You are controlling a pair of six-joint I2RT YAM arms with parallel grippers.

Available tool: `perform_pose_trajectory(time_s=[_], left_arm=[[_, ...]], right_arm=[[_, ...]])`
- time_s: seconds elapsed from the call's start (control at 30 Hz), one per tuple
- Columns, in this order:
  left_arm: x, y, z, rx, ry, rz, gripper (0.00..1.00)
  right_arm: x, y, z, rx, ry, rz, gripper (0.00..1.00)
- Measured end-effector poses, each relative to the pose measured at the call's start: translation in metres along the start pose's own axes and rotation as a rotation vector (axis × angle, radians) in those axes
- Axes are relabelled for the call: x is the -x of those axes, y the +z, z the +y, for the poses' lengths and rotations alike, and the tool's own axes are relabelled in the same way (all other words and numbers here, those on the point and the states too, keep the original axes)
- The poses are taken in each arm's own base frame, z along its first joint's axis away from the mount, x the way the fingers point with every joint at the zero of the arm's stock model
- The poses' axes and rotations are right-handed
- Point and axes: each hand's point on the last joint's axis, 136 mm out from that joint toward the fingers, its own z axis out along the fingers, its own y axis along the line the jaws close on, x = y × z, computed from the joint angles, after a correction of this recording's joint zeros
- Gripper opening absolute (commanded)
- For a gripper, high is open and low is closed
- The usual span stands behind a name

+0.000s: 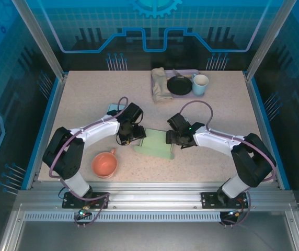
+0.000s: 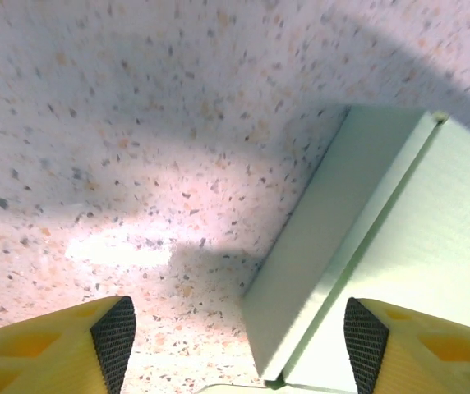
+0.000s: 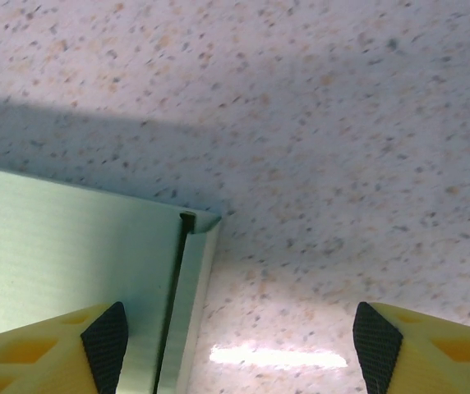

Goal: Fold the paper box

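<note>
The paper box [image 1: 155, 144] is a pale green sheet lying mostly flat on the speckled table between both arms. My left gripper [image 1: 132, 137] hangs over its left edge and stands open. In the left wrist view the box [image 2: 440, 213] has a narrow side flap [image 2: 325, 246] bent up, and that edge lies between the open left gripper [image 2: 239, 345] fingers without touching them. My right gripper [image 1: 176, 138] is over the right edge, also open. In the right wrist view the box [image 3: 62, 246] and its narrow flap [image 3: 192, 295] sit by the left finger of the right gripper [image 3: 239, 349].
An orange cup [image 1: 104, 163] stands near the front left. At the back, a tray [image 1: 187, 72] holds a folded cloth [image 1: 161, 83], a black dish [image 1: 179, 85] and a light blue mug [image 1: 200, 84]. A small teal item [image 1: 113, 109] lies behind the left arm.
</note>
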Motion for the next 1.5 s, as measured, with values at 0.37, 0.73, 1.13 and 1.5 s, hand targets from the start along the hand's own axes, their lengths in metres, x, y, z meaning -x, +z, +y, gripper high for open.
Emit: perform_pose_trajectory(time_s=[0.37,0.73,1.13,1.5], left_arm=[[-0.014,-0.021,-0.017,-0.118,0.003,-0.015,0.77],[-0.049,0.007,-0.038,-0.086,0.06,0.044,0.78],[-0.052,0.009,-0.037,-0.065,0.036,0.032,0.76],[-0.063,0.009,-0.04,-0.061,0.027,0.05,0.66]], right_arm=[[0.004,0.004,0.0,0.011,-0.012,-0.019,0.75],[0.007,0.006,0.003,0.025,-0.008,-0.032,0.75],[0.008,0.009,0.005,0.04,-0.004,-0.043,0.75],[0.009,0.01,0.007,0.045,-0.003,-0.051,0.75]])
